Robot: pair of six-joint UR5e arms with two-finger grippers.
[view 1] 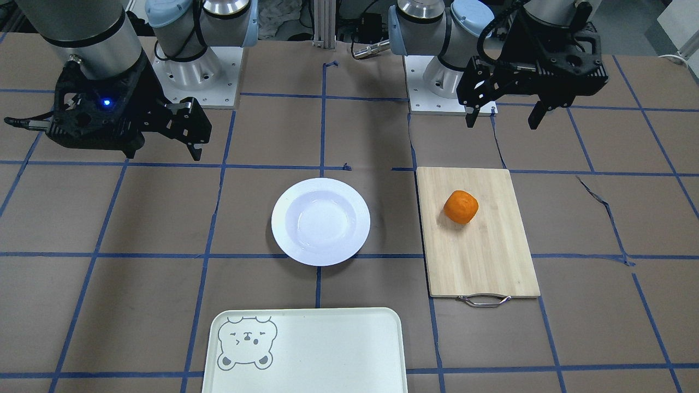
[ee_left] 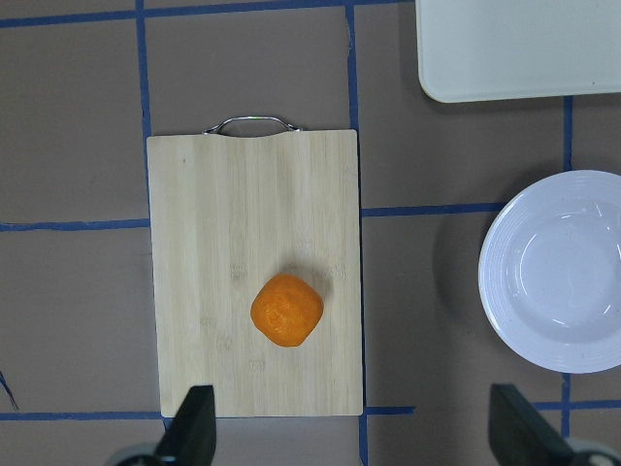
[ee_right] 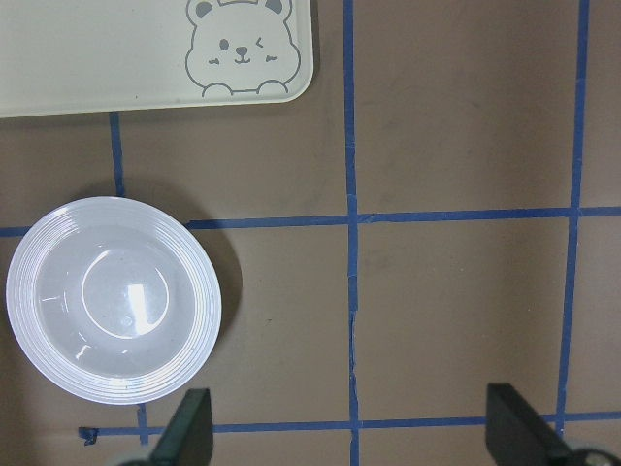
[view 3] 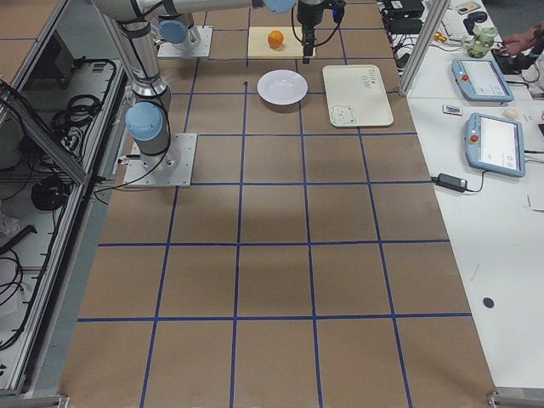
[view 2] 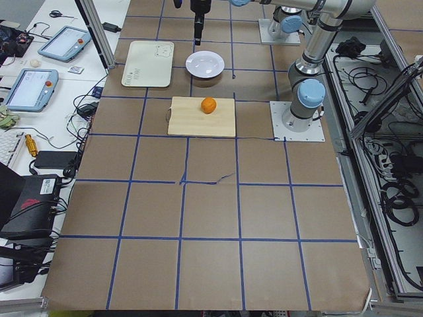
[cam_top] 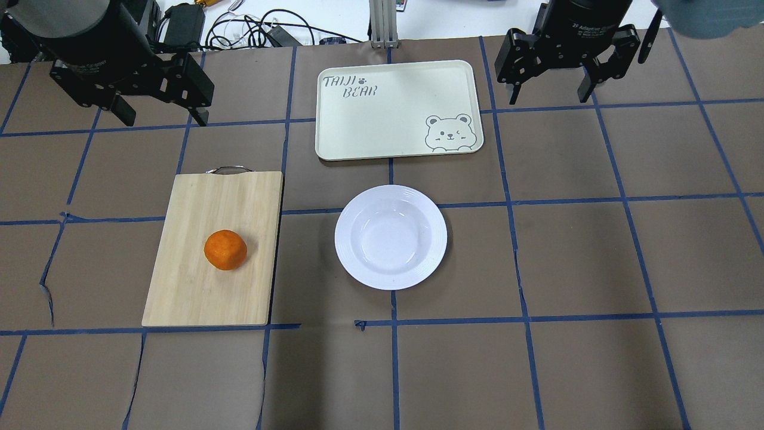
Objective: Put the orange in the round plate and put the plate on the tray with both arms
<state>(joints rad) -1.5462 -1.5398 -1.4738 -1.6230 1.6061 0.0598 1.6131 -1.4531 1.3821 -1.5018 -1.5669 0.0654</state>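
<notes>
Orange [cam_top: 225, 249]: rested on the board [cam_top: 191, 292], left of centre in the overhead view, well apart from the plate [cam_top: 349, 236] and touched by neither gripper.
Board: lay flat on the table [cam_top: 537, 358] in the left half of the overhead view, its metal handle [cam_top: 228, 170] at the upper edge.
Plate: lay flat on the table at the centre of the overhead view, to the right of the board and just below the tray [cam_top: 394, 119], touching neither.
Tray: lay at the upper centre of the overhead view, with the bear face [cam_top: 453, 131] in its lower right corner.
Left gripper [cam_top: 162, 116]: hung at the upper left of the overhead view, above the table just past the handle; its fingers were spread wide and grasped nothing.
Right gripper [cam_top: 549, 97]: hung at the upper right of the overhead view, to the right of the tray; its fingers were likewise released and held nothing.
Left wrist view: the fingertips [ee_left: 194, 432] appeared at the lower edge, with the orange above and between them.
Right wrist view: the plate lay at lower left and the tray's corner at upper left.
</notes>
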